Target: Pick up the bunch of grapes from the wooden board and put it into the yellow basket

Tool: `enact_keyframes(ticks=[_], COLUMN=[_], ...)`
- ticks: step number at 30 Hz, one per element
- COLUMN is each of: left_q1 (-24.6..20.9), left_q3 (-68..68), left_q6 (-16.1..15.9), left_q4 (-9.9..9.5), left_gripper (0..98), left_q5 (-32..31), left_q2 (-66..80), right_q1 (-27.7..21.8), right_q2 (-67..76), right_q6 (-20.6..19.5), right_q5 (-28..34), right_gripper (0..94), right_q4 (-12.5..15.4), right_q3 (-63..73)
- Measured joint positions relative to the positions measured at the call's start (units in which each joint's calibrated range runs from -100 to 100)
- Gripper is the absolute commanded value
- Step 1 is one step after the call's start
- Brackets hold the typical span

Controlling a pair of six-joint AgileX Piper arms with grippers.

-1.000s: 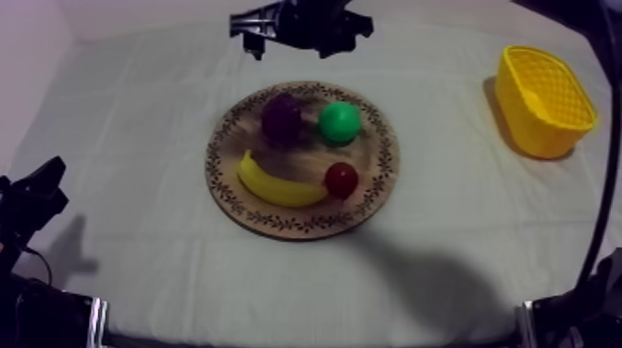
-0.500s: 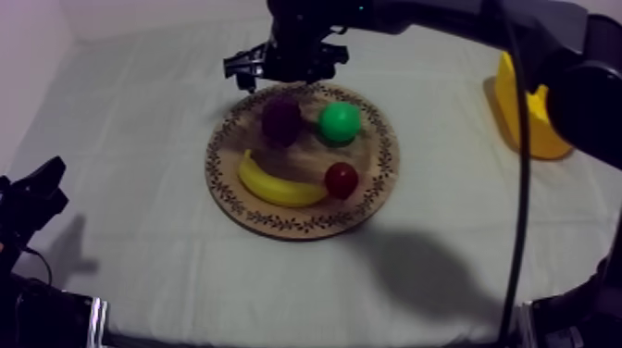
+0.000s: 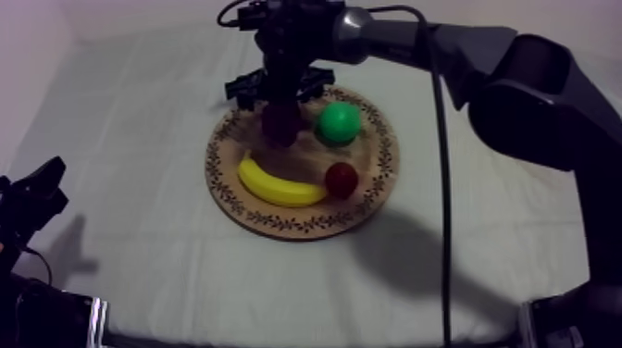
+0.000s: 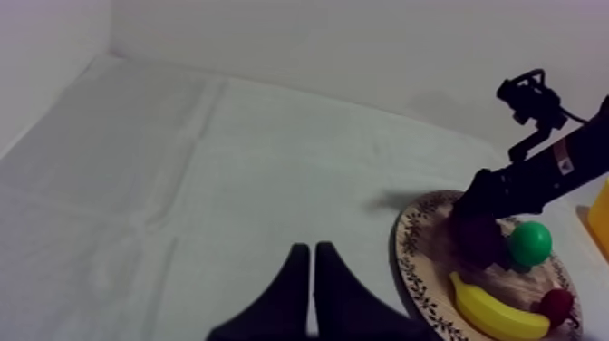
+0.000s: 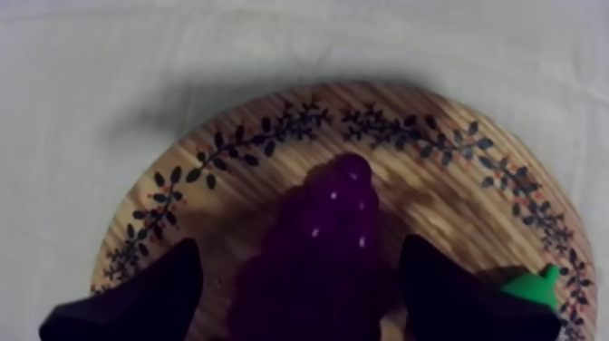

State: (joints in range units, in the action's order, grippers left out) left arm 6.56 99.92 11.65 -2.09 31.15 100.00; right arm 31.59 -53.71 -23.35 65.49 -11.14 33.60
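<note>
Open cloth (image 3: 130, 185) all round wooden board (image 3: 294, 225)

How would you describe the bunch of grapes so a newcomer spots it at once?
Start at the round wooden board. The bunch of grapes lies on it beside the green fruit, under the right claw. It alone is dark purple.

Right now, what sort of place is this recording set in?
Probably a robot test bench rather than a kitchen: a table under a grey-white cloth, a toy banana on a wooden board, and my right pincer open astride the bunch of grapes.
</note>
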Motion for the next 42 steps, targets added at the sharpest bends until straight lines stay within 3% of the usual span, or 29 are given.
enact_keyframes(ticks=[5,11,15,31,42], left_q1=[0.0,0.0,0.0,0.0,0.0], left_q3=[0.0,0.0,0.0,0.0,0.0], left_q6=[0.0,0.0,0.0,0.0,0.0], left_q4=[0.0,0.0,0.0,0.0,0.0], left_gripper=[0.1,0.1,0.1,0.1,0.1], left_q5=[0.0,0.0,0.0,0.0,0.0], left_q2=[0.0,0.0,0.0,0.0,0.0], right_q1=[-0.3,-0.5,-0.5,-0.7,-4.7], right_q2=[-3.0,-4.0,-3.8,9.2,23.3], right_q6=[-0.1,0.9,1.6,2.3,4.5], right_q5=[-0.1,-1.0,-1.2,-2.3,-3.0], right_gripper=[58.9,42.7,37.2,37.1,37.6], right_q4=[0.1,0.6,1.1,0.5,-0.9], right_q3=[1.2,1.1,0.8,-9.3,-17.8])
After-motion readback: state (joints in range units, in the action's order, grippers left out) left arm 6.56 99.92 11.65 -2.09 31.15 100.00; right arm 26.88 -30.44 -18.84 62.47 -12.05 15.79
